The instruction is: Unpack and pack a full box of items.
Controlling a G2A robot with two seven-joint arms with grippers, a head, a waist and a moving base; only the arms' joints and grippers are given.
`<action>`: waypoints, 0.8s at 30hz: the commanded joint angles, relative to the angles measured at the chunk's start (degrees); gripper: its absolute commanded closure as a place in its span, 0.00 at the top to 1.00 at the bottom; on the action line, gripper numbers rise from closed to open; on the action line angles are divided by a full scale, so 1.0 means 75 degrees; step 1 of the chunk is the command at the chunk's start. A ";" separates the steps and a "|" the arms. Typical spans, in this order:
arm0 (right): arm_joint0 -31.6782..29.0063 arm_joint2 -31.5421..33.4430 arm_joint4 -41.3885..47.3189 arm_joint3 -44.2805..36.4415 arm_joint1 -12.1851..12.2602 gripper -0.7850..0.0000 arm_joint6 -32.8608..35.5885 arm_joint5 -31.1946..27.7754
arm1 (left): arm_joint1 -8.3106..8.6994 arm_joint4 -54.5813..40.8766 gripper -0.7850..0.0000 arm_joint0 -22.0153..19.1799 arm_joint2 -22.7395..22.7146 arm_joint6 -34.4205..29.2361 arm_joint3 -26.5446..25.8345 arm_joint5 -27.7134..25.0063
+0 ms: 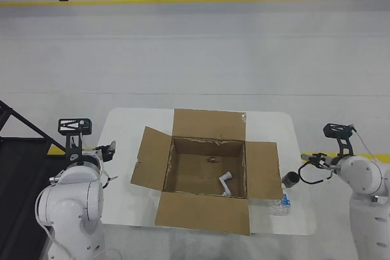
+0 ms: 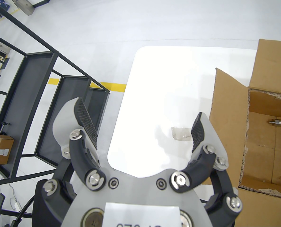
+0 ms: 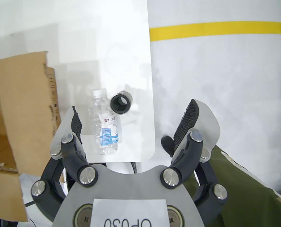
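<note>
Box: the brown cardboard box (image 1: 208,123) sits in the middle of the white counter (image 1: 127,133). Its top is open and all four flaps are folded outward.
Inside the box: a white angled plastic pipe piece (image 1: 226,184) lies on the box floor near the right wall. A small metal fitting (image 2: 276,122) lies farther back, apart from it.
Beside the box: a clear plastic bottle (image 3: 105,124) with a white cap and a blue label lies on its side on the counter, just beside the right flap and near the counter's right front corner.
Tube: a short dark grey tube (image 3: 120,104) lies by the bottle's cap end, near the counter's right edge. Whether the two touch cannot be told.
Scrap: a small clear scrap (image 2: 180,133), tape or film, lies flat on the counter just beside the left flap.
Left tool: the left tool (image 2: 140,116) hangs at the counter's left edge, well apart from the box. Its fingers are spread wide with nothing between them.
Right tool: the right tool (image 3: 134,109) hangs at the counter's right edge, near the bottle and the tube. Its fingers are spread wide and it is empty.
Surroundings: a black metal rack (image 2: 27,95) stands on the floor left of the counter, with a small cardboard carton (image 2: 1,150) on the highest shelf in view. A yellow floor stripe (image 3: 221,28) runs past the right side.
</note>
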 commanded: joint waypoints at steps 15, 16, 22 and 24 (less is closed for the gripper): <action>-0.0531 -0.3775 -0.0431 -0.2767 -0.0100 0.00 -0.0206 -0.0168 | 0.0000 0.0000 1.00 0.0000 0.0000 0.0000 0.0000 0.0000; -0.0475 -0.4177 -0.0801 -0.2677 -0.0123 0.00 -0.0301 -0.0073 | 0.0000 0.0000 1.00 0.0000 0.0000 0.0000 0.0000 0.0000; 0.0036 -0.6194 -0.2856 -0.1303 -0.0324 0.00 -0.0570 0.0570 | 0.0000 0.0000 1.00 0.0000 0.0000 0.0000 0.0000 0.0000; 0.0260 -0.6621 -0.3184 -0.0761 -0.0419 0.00 -0.0511 0.0845 | 0.0000 0.0000 1.00 0.0000 0.0000 0.0000 0.0000 0.0000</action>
